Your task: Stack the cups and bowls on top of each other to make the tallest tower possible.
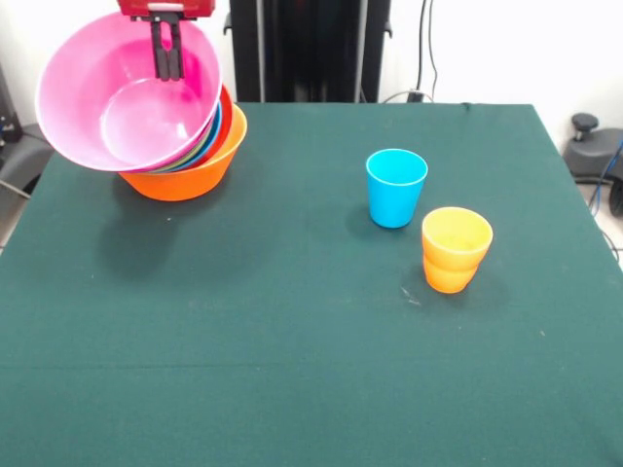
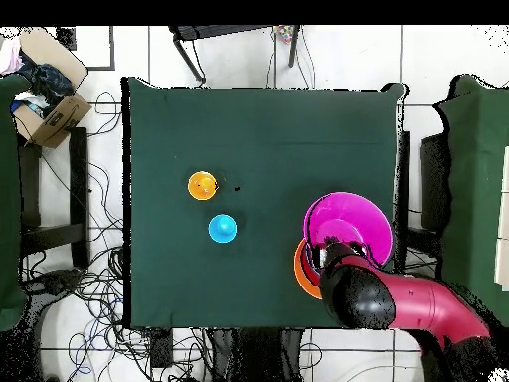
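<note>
even, bright light – soft shadows beside the cups [image 1: 396,187], glare on bowls [image 1: 131,92].

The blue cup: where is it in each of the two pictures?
Front view: the blue cup stands upright right of centre, just up-left of the orange cups.
Overhead view: the blue cup is left of centre, just below-right of the orange cups.
Shared landmark: the orange cups beside it.

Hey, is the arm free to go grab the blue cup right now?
Probably not yet: the tool is shut on the pink bowl, tilted over the tower. The blue cup itself stands clear.
</note>
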### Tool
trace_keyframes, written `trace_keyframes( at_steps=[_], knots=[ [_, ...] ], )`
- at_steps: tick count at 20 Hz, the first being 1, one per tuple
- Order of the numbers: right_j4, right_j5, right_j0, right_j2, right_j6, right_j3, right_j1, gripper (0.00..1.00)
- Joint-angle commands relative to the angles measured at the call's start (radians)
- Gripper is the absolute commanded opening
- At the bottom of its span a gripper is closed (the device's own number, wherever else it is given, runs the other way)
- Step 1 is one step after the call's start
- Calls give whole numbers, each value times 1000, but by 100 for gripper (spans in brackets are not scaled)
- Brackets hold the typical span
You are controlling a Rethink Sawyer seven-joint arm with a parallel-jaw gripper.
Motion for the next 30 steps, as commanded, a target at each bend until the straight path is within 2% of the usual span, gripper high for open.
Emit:
trace_keyframes(
  at_steps=[1,18,30],
  knots=[
    [-32,146,60,-8,2,50,61,0],
    [-43,243,85,-30,-6,30,62,0],
    [-47,282,73,-43,-10,17,64,0]
  ],
)
